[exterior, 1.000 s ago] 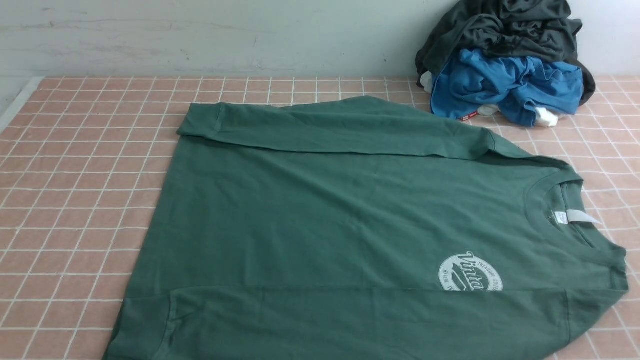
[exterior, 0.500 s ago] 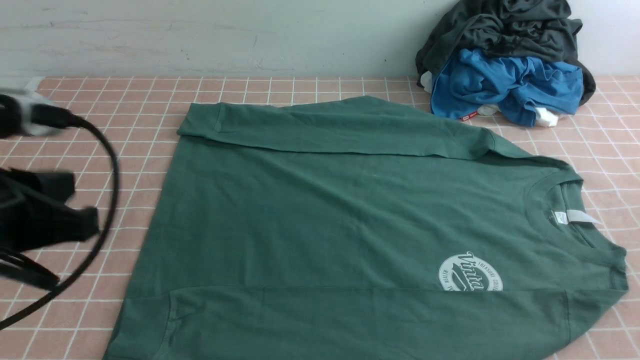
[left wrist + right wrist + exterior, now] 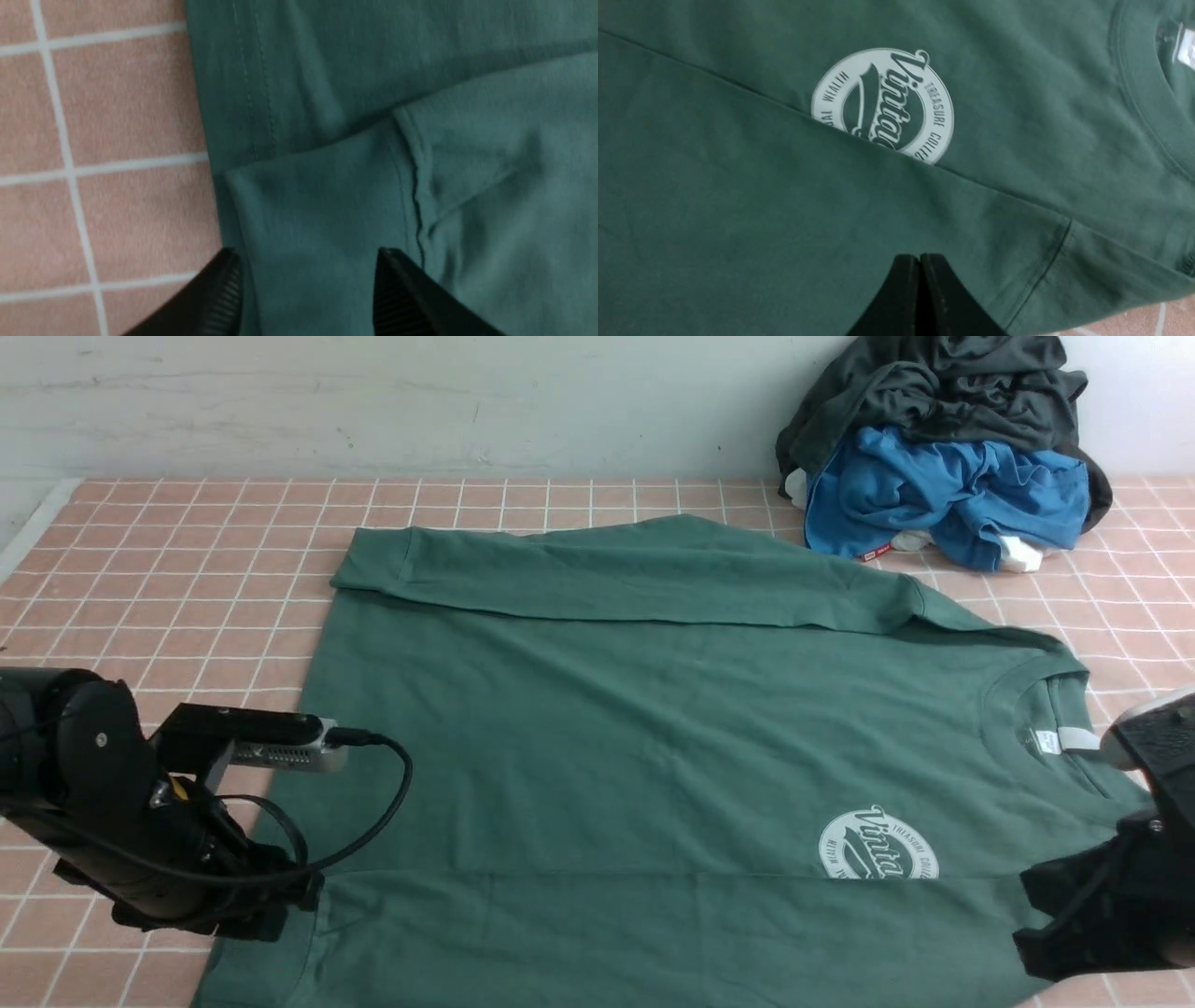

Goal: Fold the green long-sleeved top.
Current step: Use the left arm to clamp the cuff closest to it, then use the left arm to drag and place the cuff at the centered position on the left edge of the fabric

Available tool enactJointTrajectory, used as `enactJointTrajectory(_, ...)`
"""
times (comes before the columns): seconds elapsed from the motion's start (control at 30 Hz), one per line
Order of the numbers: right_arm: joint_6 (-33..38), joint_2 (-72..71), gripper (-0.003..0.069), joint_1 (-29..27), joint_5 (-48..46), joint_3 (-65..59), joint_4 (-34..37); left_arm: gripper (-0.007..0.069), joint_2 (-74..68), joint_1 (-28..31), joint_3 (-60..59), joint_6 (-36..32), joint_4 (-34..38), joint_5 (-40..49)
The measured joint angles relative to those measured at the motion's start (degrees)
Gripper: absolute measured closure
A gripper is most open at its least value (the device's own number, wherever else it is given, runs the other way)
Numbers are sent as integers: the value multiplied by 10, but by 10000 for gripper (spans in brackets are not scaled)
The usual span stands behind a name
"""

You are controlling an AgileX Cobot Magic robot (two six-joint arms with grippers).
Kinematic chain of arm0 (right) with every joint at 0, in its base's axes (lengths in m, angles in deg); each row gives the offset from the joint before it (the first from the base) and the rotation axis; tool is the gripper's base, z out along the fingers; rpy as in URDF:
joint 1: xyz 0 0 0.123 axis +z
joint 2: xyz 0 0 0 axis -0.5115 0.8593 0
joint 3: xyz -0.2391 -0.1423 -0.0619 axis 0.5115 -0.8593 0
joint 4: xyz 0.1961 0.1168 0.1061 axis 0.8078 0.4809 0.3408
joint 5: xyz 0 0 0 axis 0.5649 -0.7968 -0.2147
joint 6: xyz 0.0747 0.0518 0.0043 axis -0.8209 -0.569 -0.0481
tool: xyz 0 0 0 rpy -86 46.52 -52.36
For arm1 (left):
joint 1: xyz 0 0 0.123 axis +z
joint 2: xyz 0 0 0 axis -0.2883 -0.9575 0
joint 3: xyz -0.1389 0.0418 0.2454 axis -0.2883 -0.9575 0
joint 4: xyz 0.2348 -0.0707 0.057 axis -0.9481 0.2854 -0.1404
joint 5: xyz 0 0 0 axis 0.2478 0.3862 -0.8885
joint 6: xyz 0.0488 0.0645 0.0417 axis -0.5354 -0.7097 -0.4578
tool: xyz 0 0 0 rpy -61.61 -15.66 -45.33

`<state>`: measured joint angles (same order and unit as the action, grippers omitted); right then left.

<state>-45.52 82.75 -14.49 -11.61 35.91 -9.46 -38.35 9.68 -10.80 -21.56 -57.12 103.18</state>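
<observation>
The green long-sleeved top (image 3: 653, 728) lies flat on the tiled table, neck to the right, white round logo (image 3: 878, 845) showing. Both sleeves are folded across the body, one along the far edge and one along the near edge. My left arm (image 3: 140, 831) hangs over the near-left corner of the top. In the left wrist view the left gripper (image 3: 306, 261) is open, and the sleeve cuff (image 3: 317, 210) lies under the gap between its fingers. My right arm (image 3: 1111, 905) is at the near right. The right gripper (image 3: 920, 257) is shut and empty above the near sleeve beside the shoulder seam (image 3: 1045, 266).
A heap of clothes sits at the far right against the wall: a dark grey-black garment (image 3: 943, 383) on top of a bright blue one (image 3: 934, 495). Pink tiled tabletop (image 3: 159, 579) shows to the left of the top. The left arm's cable (image 3: 392, 803) loops over the top's hem.
Both arms have come into the front view. The left arm came in from the left and moved to the near-left corner; the right arm appeared at the near right. The top has not moved.
</observation>
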Motion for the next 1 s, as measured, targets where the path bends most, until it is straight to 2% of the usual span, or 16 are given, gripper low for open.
enactJointTrajectory(0.17, 3, 0, 673, 1, 1, 0, 4, 258, -37, 0, 5, 1, 0, -28)
enactJointTrajectory(0.27, 4, 0, 673, 1, 2, 0, 6, 344, -49, 0, 6, 1, -1, -39)
enactJointTrajectory(0.37, 4, 0, 673, 1, 4, 0, 8, 480, -50, 0, 17, 1, -1, -33)
enactJointTrajectory(0.4, 4, 0, 673, 1, 4, 0, 8, 490, -50, 0, 17, 1, -1, -33)
enactJointTrajectory(0.43, 4, 0, 673, 1, 5, 0, 8, 570, -45, -1, 30, 1, 0, -23)
enactJointTrajectory(0.5, 5, 0, 673, 1, 6, 0, 8, 609, -33, -1, 45, 0, 1, -4)
enactJointTrajectory(0.63, 5, 0, 673, 1, 5, 0, 8, 623, 13, -1, 85, -6, 2, 14)
enactJointTrajectory(0.77, 5, 0, 673, 1, 10, 0, 8, 625, 42, -1, 117, -31, 3, -9)
enactJointTrajectory(1.0, 5, 0, 673, 1, 12, 0, 8, 629, 3, 2, 132, -61, 2, -156)
